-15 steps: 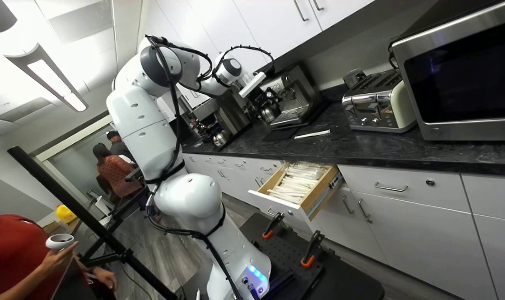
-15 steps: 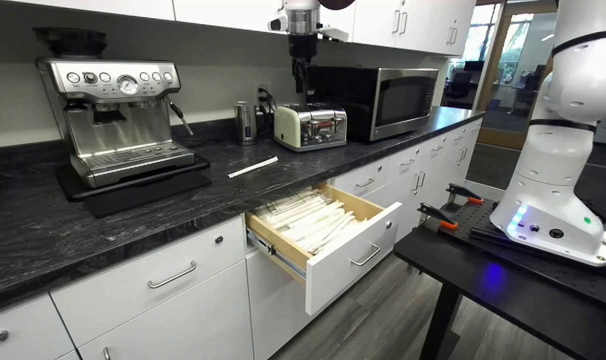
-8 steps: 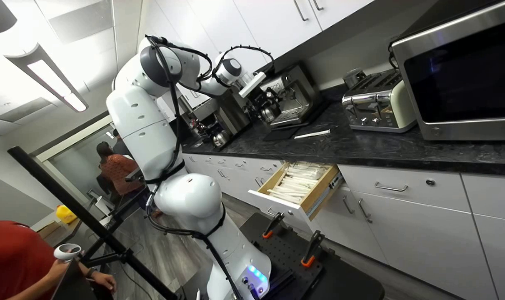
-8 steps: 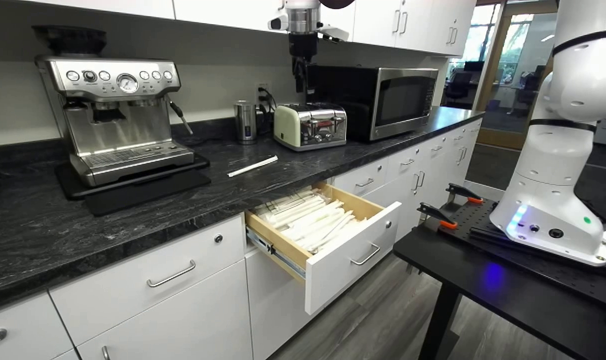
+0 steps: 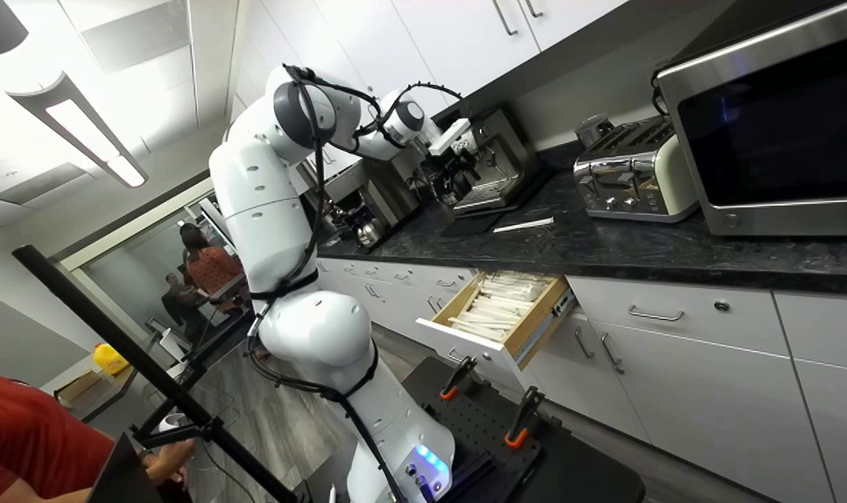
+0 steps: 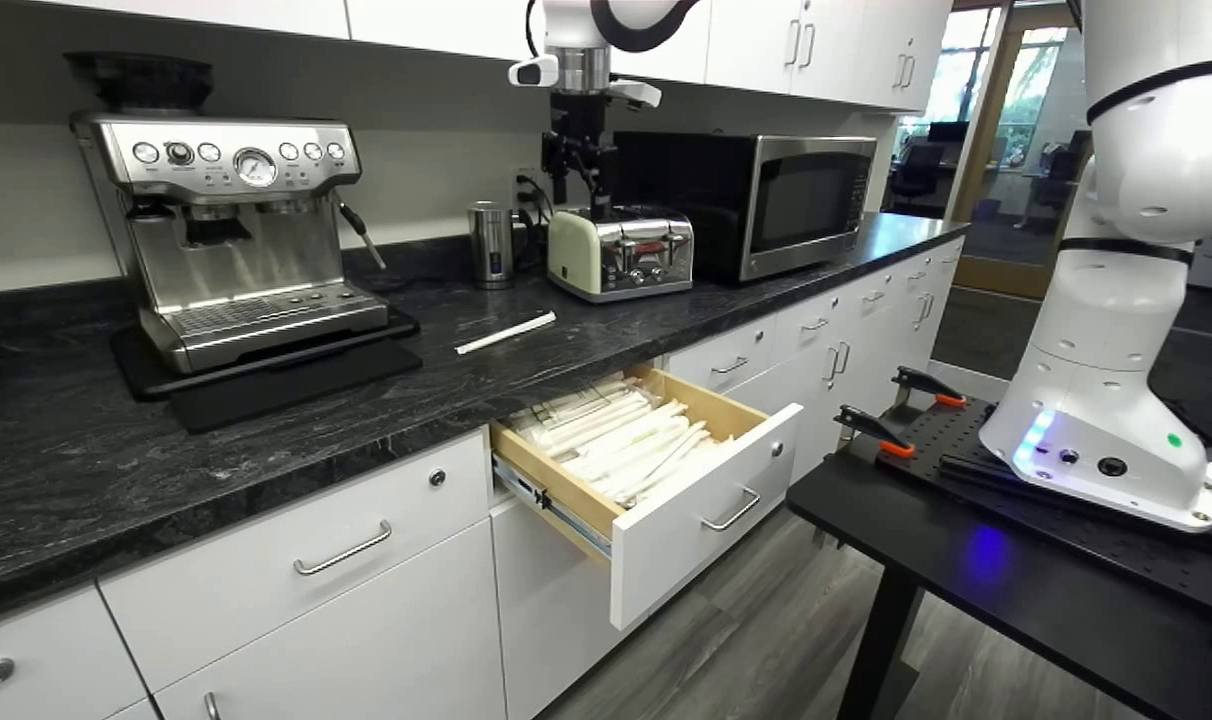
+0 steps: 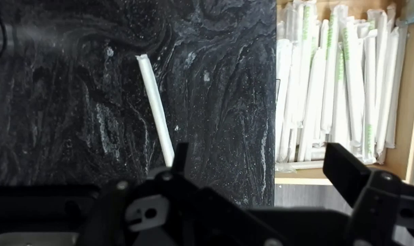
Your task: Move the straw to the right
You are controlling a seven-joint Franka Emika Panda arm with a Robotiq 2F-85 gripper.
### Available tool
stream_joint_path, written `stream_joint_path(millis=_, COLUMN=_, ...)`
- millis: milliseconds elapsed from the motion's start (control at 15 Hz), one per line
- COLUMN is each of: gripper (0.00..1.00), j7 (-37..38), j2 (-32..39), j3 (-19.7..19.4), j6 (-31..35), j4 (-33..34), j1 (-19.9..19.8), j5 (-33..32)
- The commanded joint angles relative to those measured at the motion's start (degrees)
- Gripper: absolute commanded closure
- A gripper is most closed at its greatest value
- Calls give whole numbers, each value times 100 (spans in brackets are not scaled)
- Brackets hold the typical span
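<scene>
A white paper-wrapped straw lies alone on the dark countertop, in both exterior views (image 5: 523,226) (image 6: 506,333) and left of centre in the wrist view (image 7: 156,109). My gripper (image 7: 257,152) is open and empty. Its fingers are wide apart in the wrist view. The left finger stands by the straw's lower end in the picture and the right finger over the drawer side. In an exterior view the gripper (image 6: 580,190) hangs high above the counter, in line with the toaster, clear of the straw. In an exterior view the gripper (image 5: 455,180) shows before the coffee machine.
An open drawer (image 6: 706,520) of wrapped straws juts out below the counter edge (image 6: 606,365). The espresso machine (image 6: 256,230) with a black mat, a metal jug (image 6: 491,245), a toaster (image 6: 576,255) and a microwave (image 6: 806,205) stand on the counter. Wall cabinets hang above.
The arm has shifted toward the right in an exterior view, and the gripper moved left and slightly down in an exterior view. Its fingers now show apart there. The straw and drawer have not moved.
</scene>
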Motion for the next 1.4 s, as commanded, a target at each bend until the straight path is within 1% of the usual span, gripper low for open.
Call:
stream_joint_path(millis=0, gripper=0, j7=-1156, j2=898, j3=-19, j6=220, j4=910, j1=-45, j5=-82)
stream_joint_path(millis=133, gripper=0, j7=-1459, j2=1373, j3=-74, j6=236, j4=1304, j1=29, j5=-113)
stream_joint_path(millis=200, gripper=0, j7=-1389, j2=1523, j3=-158, j6=85, j4=1438, j1=135, j5=-214)
stream_joint_path(millis=267, gripper=0, j7=-1200, j2=1531, j3=-290, j6=-57, j4=1467, j1=276, j5=-427)
stream_joint_path(millis=333, gripper=0, j7=-1267, j2=1307, j3=-179, j6=183, j4=1103, j1=110, j5=-158)
stream_joint_path(millis=467, gripper=0, j7=-1253, j2=1524, j3=-258, j6=178, j4=1261, j1=212, j5=-303)
stream_joint_path(millis=600, gripper=0, j7=-1203, j2=1599, j3=-285, j6=159, j4=1349, j1=242, j5=-294)
stream_joint_path(millis=733, gripper=0, j7=-1235, j2=1770, j3=-258, j6=546, j4=1440, j1=207, j5=-249)
stream_joint_path(millis=800, gripper=0, j7=-1047, j2=1909, j3=-308, j6=828, j4=1541, j1=233, j5=-255)
stream_joint_path(millis=867, gripper=0, j7=-1043, j2=1998, j3=-304, j6=1047, j4=1584, j1=216, j5=-226)
stream_joint_path(millis=1000, gripper=0, j7=-1026, j2=2214, j3=-355, j6=1279, j4=1733, j1=230, j5=-258)
stream_joint_path(millis=1067, gripper=0, j7=-1137, j2=2334, j3=-349, j6=1245, j4=1829, j1=209, j5=-235)
stream_joint_path(millis=1333, gripper=0, j7=-1147, j2=2760, j3=-476, j6=935, j4=2269, j1=264, j5=-284)
